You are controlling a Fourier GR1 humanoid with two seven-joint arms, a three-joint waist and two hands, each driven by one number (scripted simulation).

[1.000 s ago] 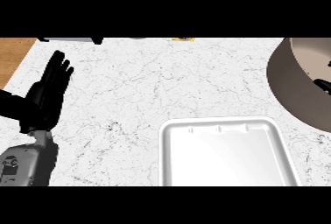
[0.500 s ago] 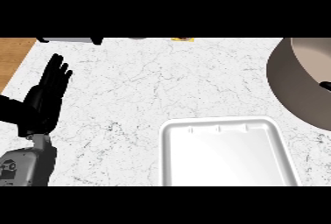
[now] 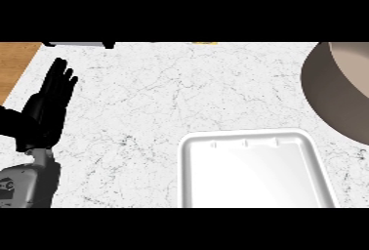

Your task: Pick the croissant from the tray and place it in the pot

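The white tray [image 3: 254, 172] lies on the marble counter at the lower centre-right, and nothing shows on it. A large grey-brown pot [image 3: 344, 89] is cut off by the view's right edge; I see its wall and part of its inside, which looks bare. No croissant is visible anywhere. My left hand [image 3: 43, 116] rests open at the far left, fingers straight and pointing up, well apart from the tray. My right hand is out of view.
A strip of wooden surface [image 3: 14, 61] borders the counter at the upper left. A dark-and-white object [image 3: 78, 44] and a small yellow item [image 3: 205, 43] sit at the far edge. White marble counter [image 3: 180, 88] stretches between my left hand and the pot.
A small dark shape at the pot's right side has slipped out of view to the right. My left hand has barely shifted.
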